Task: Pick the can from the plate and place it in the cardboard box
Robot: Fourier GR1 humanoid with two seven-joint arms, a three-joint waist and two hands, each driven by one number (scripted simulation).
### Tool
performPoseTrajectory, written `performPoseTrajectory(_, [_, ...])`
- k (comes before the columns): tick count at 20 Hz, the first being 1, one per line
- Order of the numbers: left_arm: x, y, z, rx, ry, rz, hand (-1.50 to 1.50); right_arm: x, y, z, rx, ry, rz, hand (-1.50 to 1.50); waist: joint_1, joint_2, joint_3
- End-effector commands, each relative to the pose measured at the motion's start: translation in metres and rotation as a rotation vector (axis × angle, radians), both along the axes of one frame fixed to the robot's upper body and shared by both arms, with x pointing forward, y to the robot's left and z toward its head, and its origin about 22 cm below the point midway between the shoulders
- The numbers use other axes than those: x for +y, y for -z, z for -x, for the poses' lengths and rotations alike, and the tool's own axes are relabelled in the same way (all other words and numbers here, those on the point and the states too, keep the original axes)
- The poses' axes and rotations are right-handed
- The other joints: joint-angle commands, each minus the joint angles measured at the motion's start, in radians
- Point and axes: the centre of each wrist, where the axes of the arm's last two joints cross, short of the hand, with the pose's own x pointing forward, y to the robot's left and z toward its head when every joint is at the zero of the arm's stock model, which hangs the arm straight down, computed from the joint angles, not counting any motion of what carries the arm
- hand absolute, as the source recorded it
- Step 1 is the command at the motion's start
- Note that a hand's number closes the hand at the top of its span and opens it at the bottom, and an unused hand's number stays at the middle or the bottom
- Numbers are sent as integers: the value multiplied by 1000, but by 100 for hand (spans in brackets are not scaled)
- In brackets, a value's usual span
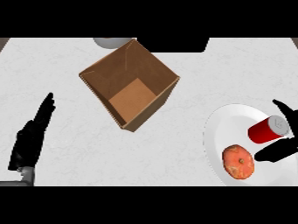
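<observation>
The red can (268, 129) stands upright on the white plate (223, 127), its silver top facing up. The right hand (294, 131) is around it but not closed: the fingers reach up along the can's far side, touching or just beside its top, and the thumb (274, 152) stretches out below the can, so the can sits in the gap between them. An orange-brown doughnut (237, 161) rests on the same plate, just below and left of the can, near the thumb tip.

The cardboard box (129, 83) stands open in the middle of the white counter (67, 127), turned so 1 corner points toward the robot; its inside is bare. A strip of open counter separates the box's right edge from the plate's left rim.

The left hand (32, 138) rests open at the left, fingers straight and pointing up, well apart from the box. A pale round object (112, 42) peeks out behind the box's far corner.
</observation>
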Motion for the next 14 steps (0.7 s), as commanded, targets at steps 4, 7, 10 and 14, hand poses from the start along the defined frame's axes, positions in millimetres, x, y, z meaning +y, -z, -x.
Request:
performPoseTrajectory(4, [8, -23, 5, 0, 5, 5, 0, 8, 29, 13, 64, -29, 29, -150, 0, -1, 0])
performPoseTrajectory(7, [-6, -4, -4, -17, 1, -13, 0, 12, 22, -10, 54, -30, -24, -150, 1, 0, 0])
performPoseTrajectory(10, [5, -16, -18, 10, 13, 8, 0, -6, 27, 5, 25, -34, -24, 150, -2, 0, 0])
performPoseTrajectory(14, [-13, -10, -9, -15, 0, -4, 0, -9, 10, 6, -93, -28, 173, 150, -2, -1, 0])
